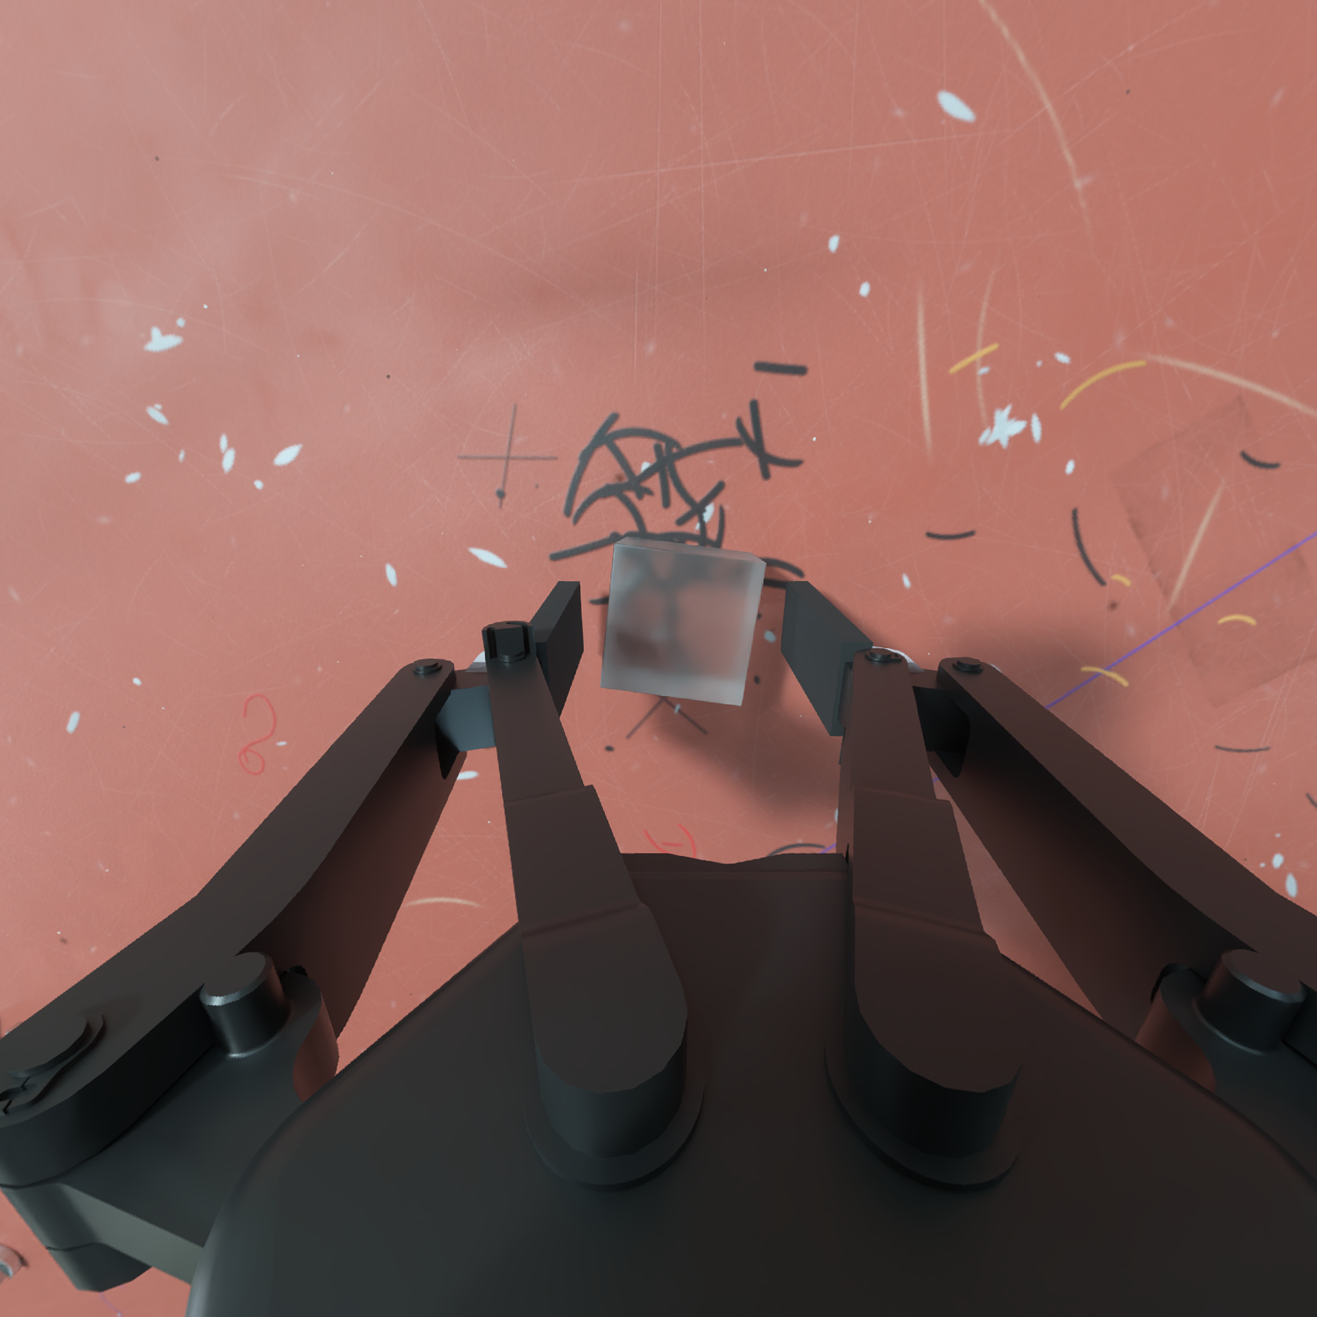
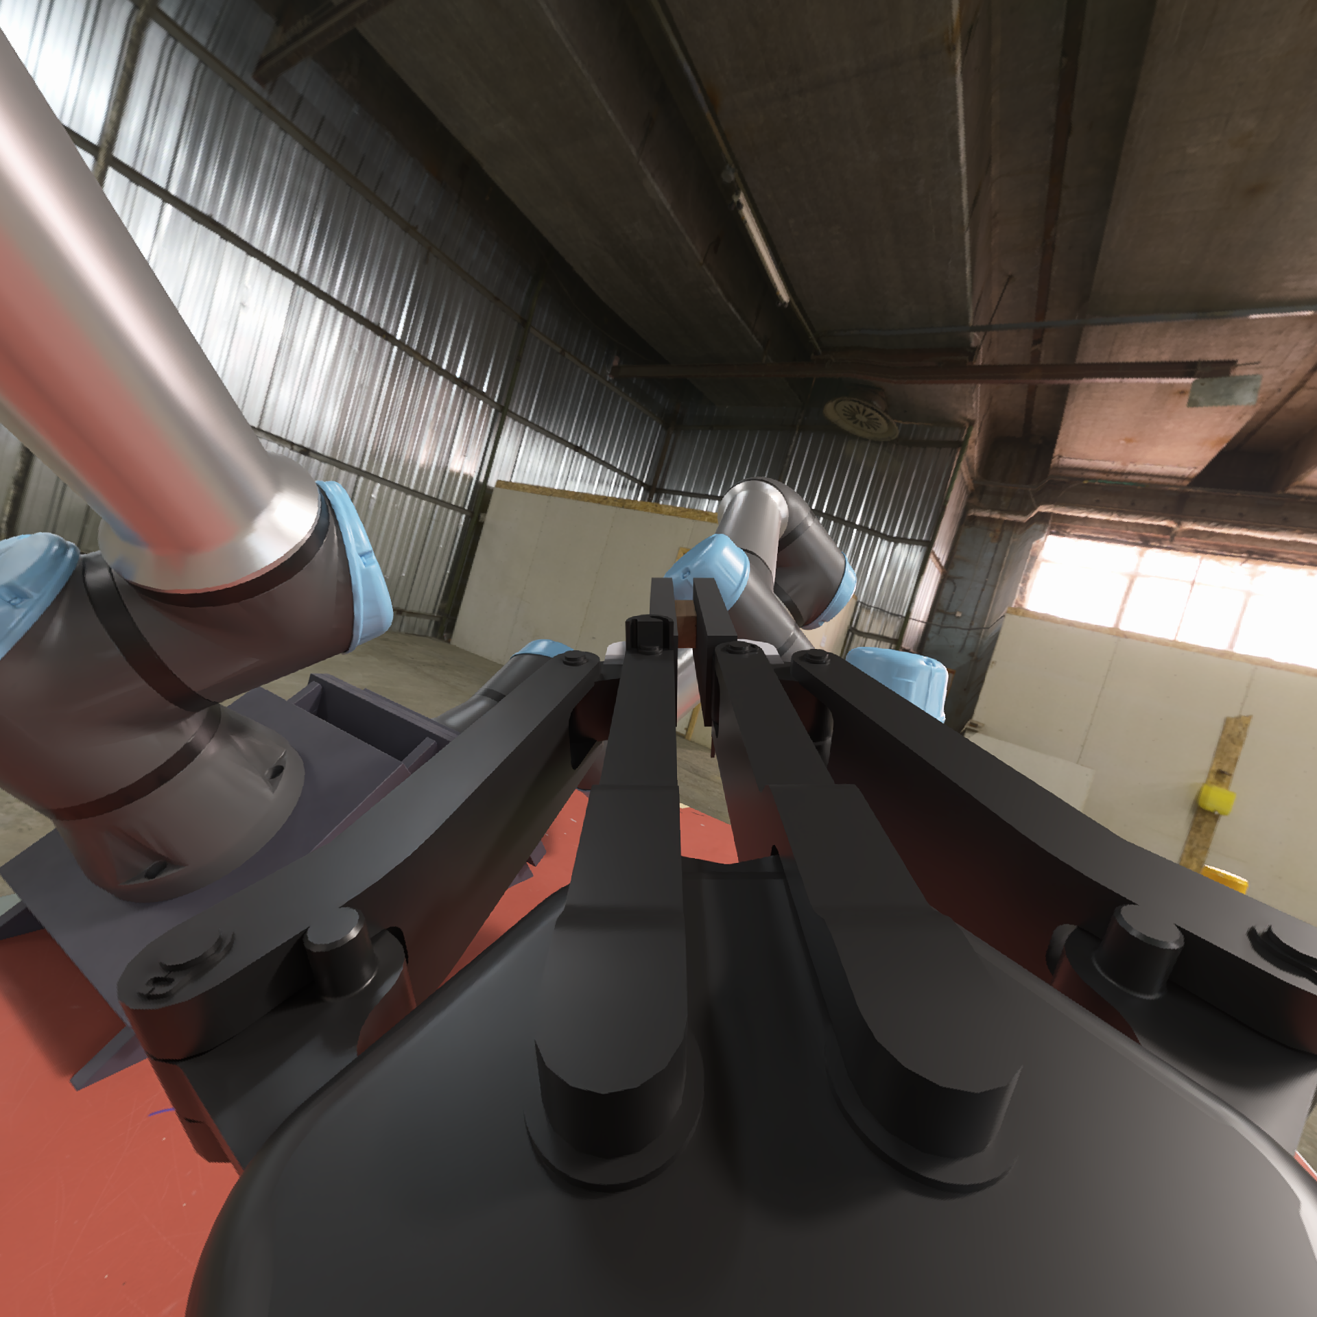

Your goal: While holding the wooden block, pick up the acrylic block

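In the left wrist view the frosted, see-through acrylic block (image 1: 680,627) sits on the red table top (image 1: 356,285), on top of black scribble marks. My left gripper (image 1: 684,606) is open, pointing down, with one finger on each side of the block; small gaps show on both sides. In the right wrist view my right gripper (image 2: 683,606) is raised and points out across the room. It is shut on the brown wooden block (image 2: 685,621), of which only a sliver shows between the fingers.
The table carries scratches, white flecks and pen marks. In the right wrist view a silver arm link with blue caps (image 2: 178,570) crosses close on the left, above a grey mount (image 2: 356,720). Another arm joint (image 2: 777,549) stands beyond the fingertips.
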Motion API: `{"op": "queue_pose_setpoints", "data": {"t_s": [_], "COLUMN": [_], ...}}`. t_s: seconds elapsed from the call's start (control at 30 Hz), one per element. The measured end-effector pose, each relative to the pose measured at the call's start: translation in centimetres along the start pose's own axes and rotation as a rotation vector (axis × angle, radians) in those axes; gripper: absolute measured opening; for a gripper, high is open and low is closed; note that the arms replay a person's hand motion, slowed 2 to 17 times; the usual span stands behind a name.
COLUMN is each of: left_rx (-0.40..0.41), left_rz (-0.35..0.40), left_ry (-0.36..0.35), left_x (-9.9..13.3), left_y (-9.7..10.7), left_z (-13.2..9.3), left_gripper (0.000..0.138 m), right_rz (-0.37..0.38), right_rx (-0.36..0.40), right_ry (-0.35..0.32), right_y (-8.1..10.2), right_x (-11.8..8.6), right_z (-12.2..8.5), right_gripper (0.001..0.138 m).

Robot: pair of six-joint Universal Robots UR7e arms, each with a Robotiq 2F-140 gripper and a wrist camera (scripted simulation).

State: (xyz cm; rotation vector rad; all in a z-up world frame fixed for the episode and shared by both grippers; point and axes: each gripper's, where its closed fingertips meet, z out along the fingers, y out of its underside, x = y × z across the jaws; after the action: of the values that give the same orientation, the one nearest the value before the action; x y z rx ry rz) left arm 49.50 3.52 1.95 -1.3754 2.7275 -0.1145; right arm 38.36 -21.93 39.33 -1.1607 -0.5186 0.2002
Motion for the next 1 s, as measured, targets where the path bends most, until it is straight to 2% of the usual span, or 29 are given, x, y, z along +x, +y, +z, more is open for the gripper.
{"op": "queue_pose_setpoints", "data": {"t_s": [0.37,0.7,1.0], "left_rx": [-0.040,-0.037,-0.036], "left_rz": [0.008,-0.004,0.022], "left_ry": [0.014,0.032,0.033], "left_x": [-0.12,-0.21,-0.17], "left_y": [0.69,0.51,0.36], "left_z": [0.55,0.49,0.45], "left_gripper": [0.069,0.062,0.060], "right_rz": [-0.001,-0.001,0.002], "right_rx": [0.007,0.012,0.014], "right_ry": [0.002,0.007,0.010], "right_y": [-0.19,-0.27,-0.27], "right_x": [0.06,0.23,0.40], "right_z": [-0.24,-0.40,-0.51], "right_gripper": [0.008,0.008,0.008]}}
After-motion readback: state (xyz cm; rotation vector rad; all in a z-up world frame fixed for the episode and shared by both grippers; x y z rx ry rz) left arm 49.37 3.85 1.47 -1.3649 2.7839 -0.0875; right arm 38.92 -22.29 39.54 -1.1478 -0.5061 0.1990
